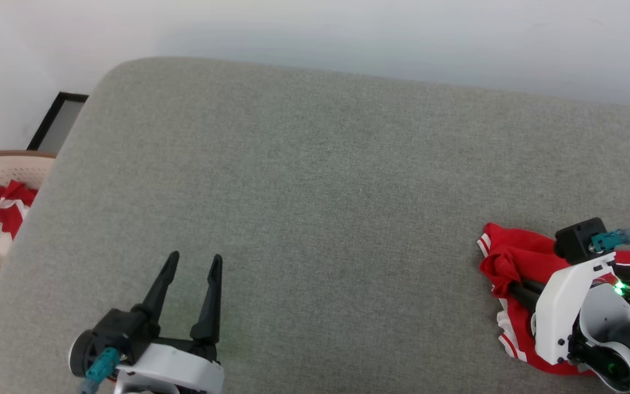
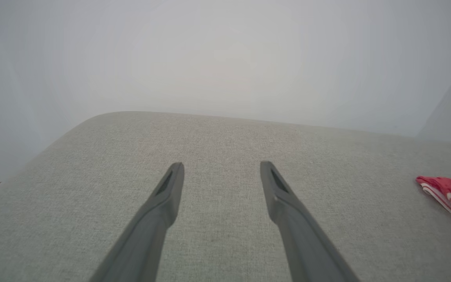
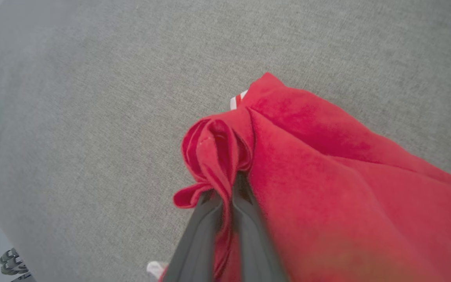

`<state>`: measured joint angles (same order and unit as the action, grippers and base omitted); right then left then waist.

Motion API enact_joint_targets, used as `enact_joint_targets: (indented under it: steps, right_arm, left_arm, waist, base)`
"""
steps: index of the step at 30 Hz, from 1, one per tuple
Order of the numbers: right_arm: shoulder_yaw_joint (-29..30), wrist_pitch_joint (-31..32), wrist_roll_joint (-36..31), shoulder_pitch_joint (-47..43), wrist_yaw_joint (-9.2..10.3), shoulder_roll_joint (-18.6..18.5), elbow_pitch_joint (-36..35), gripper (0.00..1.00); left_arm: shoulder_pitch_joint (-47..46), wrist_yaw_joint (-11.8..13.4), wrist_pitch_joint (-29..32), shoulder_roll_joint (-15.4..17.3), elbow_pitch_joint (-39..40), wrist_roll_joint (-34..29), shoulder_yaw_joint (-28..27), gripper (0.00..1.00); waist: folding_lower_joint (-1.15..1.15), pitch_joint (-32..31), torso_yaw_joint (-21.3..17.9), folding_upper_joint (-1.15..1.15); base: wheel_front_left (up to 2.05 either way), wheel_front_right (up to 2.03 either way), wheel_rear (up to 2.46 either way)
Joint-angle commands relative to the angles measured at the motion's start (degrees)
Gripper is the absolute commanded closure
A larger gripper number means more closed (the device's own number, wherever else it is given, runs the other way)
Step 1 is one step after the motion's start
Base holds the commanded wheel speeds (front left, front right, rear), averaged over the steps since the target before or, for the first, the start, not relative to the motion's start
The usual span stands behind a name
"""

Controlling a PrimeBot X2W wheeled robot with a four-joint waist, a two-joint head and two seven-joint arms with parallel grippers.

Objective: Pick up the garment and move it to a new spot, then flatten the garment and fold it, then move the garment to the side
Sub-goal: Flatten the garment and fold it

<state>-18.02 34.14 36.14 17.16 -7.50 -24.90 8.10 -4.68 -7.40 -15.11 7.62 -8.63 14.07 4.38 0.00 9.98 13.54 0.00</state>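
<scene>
The right gripper (image 3: 229, 196) is clamping narrowly on a rolled red fold of the garment (image 3: 327, 176). The garment is lying bunched near the right end of the grey cushion (image 1: 315, 164) as red soft fabric, with white-and-red stripe trim showing at its edges. A black, white-outlined mark is showing beside the wrist, too hidden to read. The pinched fold is pointing toward the robot's left; the long axis cannot be told. The left gripper (image 1: 194, 256) is hovering well apart, with its fingers spread wide and holding nothing.
</scene>
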Motion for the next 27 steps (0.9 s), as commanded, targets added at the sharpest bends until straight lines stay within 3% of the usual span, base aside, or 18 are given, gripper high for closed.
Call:
enact_joint_targets:
  steps: [1, 2, 3, 5, 6, 9, 17, 27]
  right_arm:
    - [-0.88, -1.0, 0.21, 1.08, 0.03, -0.09, 1.04, 1.0]
    - [-1.29, -1.65, 0.69, 1.43, 0.03, 0.19, 1.64, 1.0]
    - [-1.81, -2.21, 0.82, 1.91, 0.03, 0.33, 2.08, 0.87]
    - [-3.01, -3.27, 1.63, 2.83, 0.03, 0.55, 2.28, 0.38]
    - [-3.29, -3.67, 2.28, 3.13, 0.03, 0.75, 2.42, 0.0]
    - [-4.84, -4.26, 4.97, 4.16, 0.03, 0.46, 1.71, 0.0]
    - [-6.99, -10.77, 9.85, 5.96, 0.04, -4.68, 0.82, 0.0]
    - [-5.18, -23.88, 9.39, 4.44, 0.04, -7.58, 8.07, 0.0]
  left_arm:
    - [-0.69, -0.12, -0.02, 0.29, -0.21, 0.25, -0.08, 0.0]
    - [-0.79, -0.12, -0.01, 0.34, -0.27, 0.23, -0.15, 0.0]
    - [-0.87, -0.12, -0.01, 0.39, -0.4, 0.24, -0.2, 0.0]
    - [-0.88, -0.12, -0.02, 0.51, -0.62, 0.39, -0.42, 0.0]
    - [-0.84, -0.12, -0.01, 0.63, -0.76, 0.46, -0.57, 0.0]
    - [-0.36, -0.12, -0.01, 0.78, -0.93, 0.62, -0.87, 0.0]
    - [-0.96, -0.13, -0.02, 0.64, -2.37, 1.3, -0.58, 0.0]
    - [-0.8, -0.13, -0.02, -0.27, -6.57, 1.83, -0.75, 0.0]
  waist:
    - [0.0, 0.3, -0.08, 0.0]
    - [0.0, 0.39, -0.33, 0.0]
    - [0.0, 0.43, -0.62, 0.0]
    - [0.0, 0.31, -1.42, 0.0]
    - [0.0, 0.17, -1.9, 0.0]
    - [0.0, -0.53, -3.69, 0.0]
    - [0.0, -1.91, -8.71, 0.0]
    - [0.0, -3.33, -12.41, 0.0]
  base:
    - [0.0, 0.0, 0.0]
    - [0.0, 0.0, 0.0]
    - [0.0, 0.0, 0.0]
    - [0.0, 0.0, 0.0]
    - [0.0, 0.0, 0.0]
    - [0.0, 0.0, 0.0]
    - [0.0, 0.0, 0.0]
    - [0.0, 0.0, 0.0]
